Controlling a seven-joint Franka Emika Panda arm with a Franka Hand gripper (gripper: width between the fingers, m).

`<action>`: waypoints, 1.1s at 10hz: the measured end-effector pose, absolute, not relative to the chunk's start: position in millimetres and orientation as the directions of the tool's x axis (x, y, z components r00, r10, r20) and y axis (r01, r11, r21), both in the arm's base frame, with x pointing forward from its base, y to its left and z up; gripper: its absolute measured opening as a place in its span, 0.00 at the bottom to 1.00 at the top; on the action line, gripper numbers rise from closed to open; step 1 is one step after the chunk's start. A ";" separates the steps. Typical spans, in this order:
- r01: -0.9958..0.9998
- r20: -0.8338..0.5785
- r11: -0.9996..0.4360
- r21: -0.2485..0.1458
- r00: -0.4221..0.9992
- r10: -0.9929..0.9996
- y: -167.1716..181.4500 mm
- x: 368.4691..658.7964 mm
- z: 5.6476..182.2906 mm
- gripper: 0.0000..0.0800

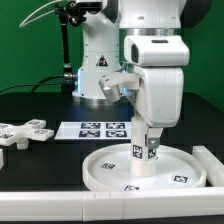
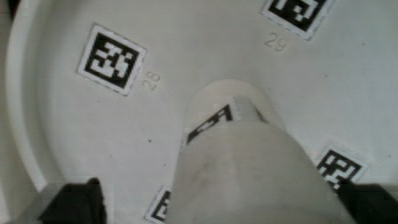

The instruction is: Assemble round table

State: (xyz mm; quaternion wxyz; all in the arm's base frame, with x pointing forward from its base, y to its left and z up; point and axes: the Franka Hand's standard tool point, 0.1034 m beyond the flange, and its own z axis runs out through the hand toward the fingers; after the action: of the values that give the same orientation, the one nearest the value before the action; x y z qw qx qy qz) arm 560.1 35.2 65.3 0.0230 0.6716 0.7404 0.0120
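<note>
My gripper [image 1: 147, 138] hung over the big round disc [image 1: 105, 165], which lay on the black table near the front, toward the exterior view's right. The short leg [image 1: 146, 148] stood up in the middle of the disc. My jaws were wide open and held nothing. I think the leg step was in hand; next I needed the cross-shaped foot piece [image 1: 26, 132], far off at the exterior view's left. Only the wrist view showed the leg [image 2: 244, 150] from above, close up, and a dark fingertip [image 2: 71, 200]
</note>
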 end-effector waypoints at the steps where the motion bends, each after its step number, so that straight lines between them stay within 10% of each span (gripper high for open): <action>1: 0.986 -0.030 0.157 0.048 -0.156 0.987 35.3 560.7 65.6 0.81; 7: 0.977 -0.049 0.209 0.044 -0.207 0.977 34.1 560.4 65.3 0.80; 8: 0.978 -0.049 0.207 0.028 -0.205 0.977 32.6 556.5 63.4 0.58; 11: 0.981 -0.048 0.191 0.025 -0.189 0.981 31.4 555.3 62.6 0.51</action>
State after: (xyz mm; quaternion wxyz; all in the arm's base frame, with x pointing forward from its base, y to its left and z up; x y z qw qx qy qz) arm 555.3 31.4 62.6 0.0265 0.6361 0.7712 -0.0055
